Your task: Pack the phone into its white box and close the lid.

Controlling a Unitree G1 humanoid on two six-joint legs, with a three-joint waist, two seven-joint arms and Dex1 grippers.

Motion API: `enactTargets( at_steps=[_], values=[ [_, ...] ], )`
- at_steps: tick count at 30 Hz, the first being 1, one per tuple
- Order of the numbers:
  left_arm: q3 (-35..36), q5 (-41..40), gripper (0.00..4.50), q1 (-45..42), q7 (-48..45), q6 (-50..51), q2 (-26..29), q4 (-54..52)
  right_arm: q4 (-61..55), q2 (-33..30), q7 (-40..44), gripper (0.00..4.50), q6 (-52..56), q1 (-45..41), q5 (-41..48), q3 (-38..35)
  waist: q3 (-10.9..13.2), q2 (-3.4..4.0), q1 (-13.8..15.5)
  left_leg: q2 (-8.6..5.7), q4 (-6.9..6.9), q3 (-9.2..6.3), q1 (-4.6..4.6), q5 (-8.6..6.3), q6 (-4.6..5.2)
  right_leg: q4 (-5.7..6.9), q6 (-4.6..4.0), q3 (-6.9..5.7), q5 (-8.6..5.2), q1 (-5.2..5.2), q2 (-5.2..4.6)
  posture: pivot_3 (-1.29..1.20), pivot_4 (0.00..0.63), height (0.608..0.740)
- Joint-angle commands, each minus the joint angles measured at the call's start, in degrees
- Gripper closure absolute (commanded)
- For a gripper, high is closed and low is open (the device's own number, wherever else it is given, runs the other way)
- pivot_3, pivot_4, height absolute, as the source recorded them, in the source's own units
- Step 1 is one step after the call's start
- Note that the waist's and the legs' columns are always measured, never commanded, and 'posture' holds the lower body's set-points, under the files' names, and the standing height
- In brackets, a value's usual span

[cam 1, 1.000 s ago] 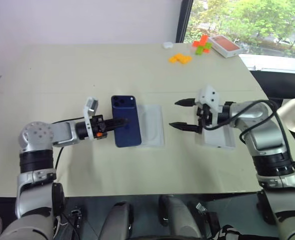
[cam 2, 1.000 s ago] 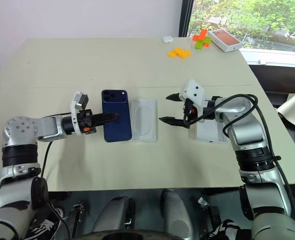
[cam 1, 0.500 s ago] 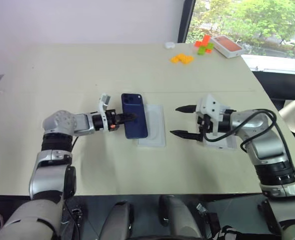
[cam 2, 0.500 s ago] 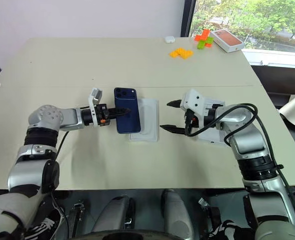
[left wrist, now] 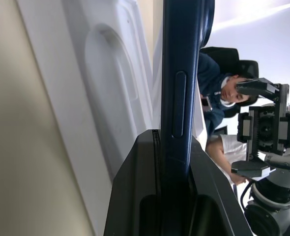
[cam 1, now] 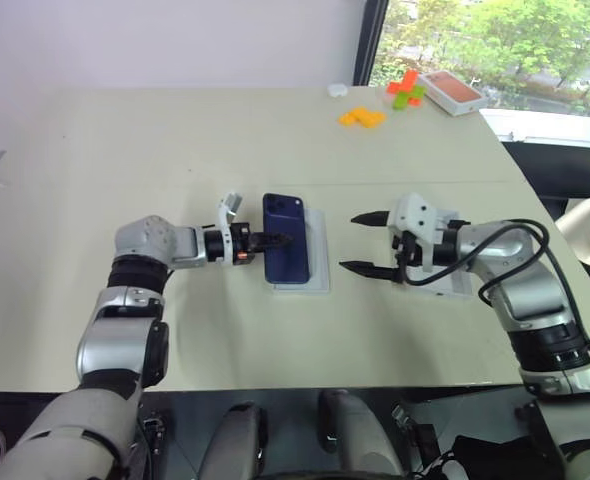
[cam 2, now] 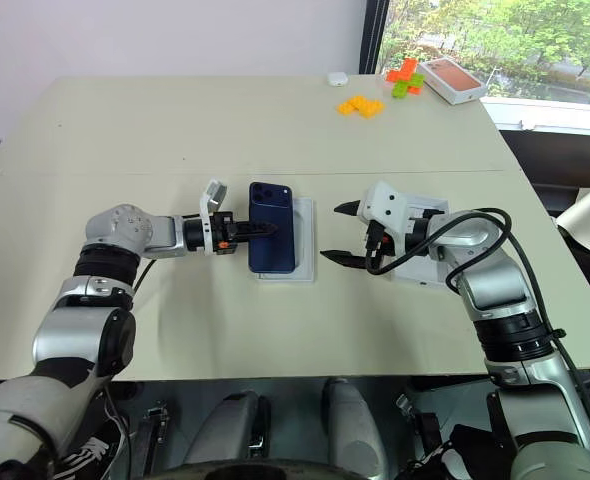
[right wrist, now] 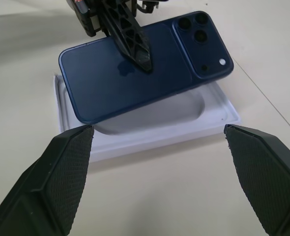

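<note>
A: Hovering over the white box point(cam 1: 313, 252) is the phone point(cam 1: 286, 238), a dark navy-blue slab turned back-up, its wide camera bump with round lenses across the far end.

B: And the left gripper point(cam 1: 275, 241) has it: jaws clenched on the phone's long edge, one black finger lying across the glossy back near the middle.

A: From the left wrist view you see the slim navy side with a long button on it, standing clear above the tray's round-cornered recess.

B: That recess is partly covered; from the right wrist view the phone point(right wrist: 145, 69) sits tilted over the white box point(right wrist: 150, 125), overhanging one side, not seated in it.

A: Right gripper point(cam 1: 368, 241)?

B: Jaws spread wide, grasping nothing, fingertips aimed at the box from just beside it on the beige worktop point(cam 1: 155, 150).

A: Beneath that arm lies the lid point(cam 2: 425, 268), white, mostly hidden.

B: Far corner: an orange-topped white box point(cam 1: 451, 91), orange and green blocks point(cam 1: 403, 87) close by it.
</note>
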Motion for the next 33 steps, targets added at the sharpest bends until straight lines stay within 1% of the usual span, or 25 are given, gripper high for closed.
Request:
enactTargets(
  at_steps=[1, 2, 3, 4, 5, 10, 11, 13, 19, 22, 28, 31, 33],
  values=[
    [1.4, 0.59, 4.5, -1.73, -0.76, -0.61, -0.33, 0.08, -0.86, -0.12, -1.0, 0.05, -0.43, -1.48, 0.21, -0.6, 0.0, 0.0, -0.03, 0.0, 0.0, 0.0, 0.0, 0.0, 0.0, 0.0, 0.0, 0.0, 0.0, 0.0, 0.0, 0.0, 0.15, 0.74],
    [1.57, 0.63, 4.5, -1.71, -0.74, -0.53, -0.64, 0.03, -0.8, -0.01, -1.18, 0.05, -0.21, -1.63, 0.28, -0.58, 0.0, 0.0, -0.03, 0.0, 0.0, 0.0, 0.01, 0.0, 0.0, 0.01, 0.0, 0.0, 0.0, 0.0, 0.0, 0.0, 0.15, 0.74],
    [1.69, 0.72, 3.51, -1.71, -0.75, -0.48, -0.84, 0.01, -0.74, 0.06, -1.3, 0.0, -0.08, -1.75, 0.32, -0.53, 0.0, 0.0, -0.01, 0.0, 0.0, 0.0, 0.01, 0.0, 0.0, 0.02, 0.0, 0.0, 0.0, 0.0, 0.0, 0.0, 0.15, 0.74],
    [1.81, 0.8, 3.24, -1.7, -0.73, -0.34, -1.02, -0.06, -0.67, 0.02, -1.35, 0.0, -0.09, -1.83, 0.24, -0.41, 0.0, 0.0, 0.0, 0.0, 0.0, 0.0, 0.01, 0.0, 0.0, 0.02, 0.0, 0.0, 0.0, 0.0, 0.0, 0.0, 0.15, 0.74],
    [1.72, 0.75, 2.84, -1.56, -0.92, 0.04, -1.23, -0.74, -0.49, -0.05, -1.42, 0.0, -0.24, -1.85, 0.07, -0.27, 0.0, 0.0, 0.0, 0.0, 0.0, -0.01, 0.01, 0.0, 0.0, 0.02, 0.0, 0.0, 0.0, 0.0, 0.0, 0.0, 0.15, 0.74],
    [0.8, 1.25, 0.33, -0.91, -1.29, 0.79, -1.54, -4.22, -0.15, 0.05, -1.58, 0.0, -0.84, -1.86, -0.57, 0.26, 0.0, 0.0, 0.1, 0.0, 0.03, -0.01, 0.03, 0.0, 0.0, 0.03, 0.0, 0.0, 0.0, 0.03, -0.01, 0.0, 0.15, 0.74],
    [0.91, 1.1, 0.04, -1.03, -1.39, 1.29, -1.42, -4.67, -0.24, 0.13, -1.62, 0.0, -0.82, -1.84, -0.52, 0.29, 0.0, 0.0, 0.08, 0.0, 0.03, -0.01, 0.04, 0.01, -0.01, 0.03, 0.0, 0.0, 0.0, 0.05, -0.01, 0.0, 0.15, 0.74],
    [1.13, 1.1, 0.04, -1.16, -1.39, 1.75, -1.29, -5.08, -0.21, 0.21, -1.82, 0.0, -0.91, -1.83, -0.56, 0.31, 0.0, 0.0, 0.01, 0.0, 0.03, -0.01, 0.05, 0.01, -0.01, 0.04, 0.0, 0.01, 0.0, 0.05, -0.01, 0.0, 0.15, 0.74],
    [-1.1, 1.43, 0.04, -0.02, -3.19, 2.63, 0.14, -10.07, -0.06, 0.34, -1.99, 0.0, -1.15, -1.93, -0.63, 0.32, 0.0, 0.0, -0.07, 0.01, 0.02, -0.01, 0.03, 0.0, 0.0, 0.04, 0.0, 0.01, 0.0, 0.03, 0.01, 0.0, 0.15, 0.74],
    [-1.74, -0.59, 0.04, 1.53, -5.22, 6.22, 2.66, -15.98, 0.12, 0.29, -1.93, 0.0, -1.52, -2.07, -0.83, 0.34, 0.0, 0.01, -0.25, 0.02, 0.03, -0.01, 0.03, 0.0, 0.0, 0.04, 0.0, 0.01, 0.0, 0.02, 0.01, 0.0, 0.15, 0.74],
    [-2.34, -3.18, 0.04, 5.37, -6.74, 10.2, 6.14, -26.36, 0.6, 0.53, -2.03, 0.0, -2.17, -2.6, -1.2, 0.64, 0.01, 0.02, -0.16, 0.05, 0.02, -0.01, 0.03, 0.0, -0.01, 0.06, 0.0, 0.02, 0.0, 0.0, 0.03, 0.0, 0.15, 0.74],
    [-0.58, -2.23, 0.04, 5.77, -4.43, 9.29, 5.95, -25.64, 1.08, 0.88, -1.97, 0.0, -2.49, -3.18, -1.46, 0.9, 0.01, 0.02, 0.03, 0.04, 0.02, -0.01, 0.03, 0.0, -0.01, 0.06, 0.0, 0.02, 0.0, 0.0, 0.02, 0.0, 0.15, 0.74],
    [-0.86, -0.8, 0.04, 6.11, -3.61, 7.23, 6.36, -24.94, 1.26, 1.06, -1.97, 0.0, -2.71, -3.5, -1.6, 1.06, 0.01, 0.02, 0.03, 0.04, 0.03, -0.02, 0.03, 0.0, -0.01, 0.05, 0.0, 0.02, 0.0, 0.01, 0.02, 0.0, 0.15, 0.74]
  ],
)
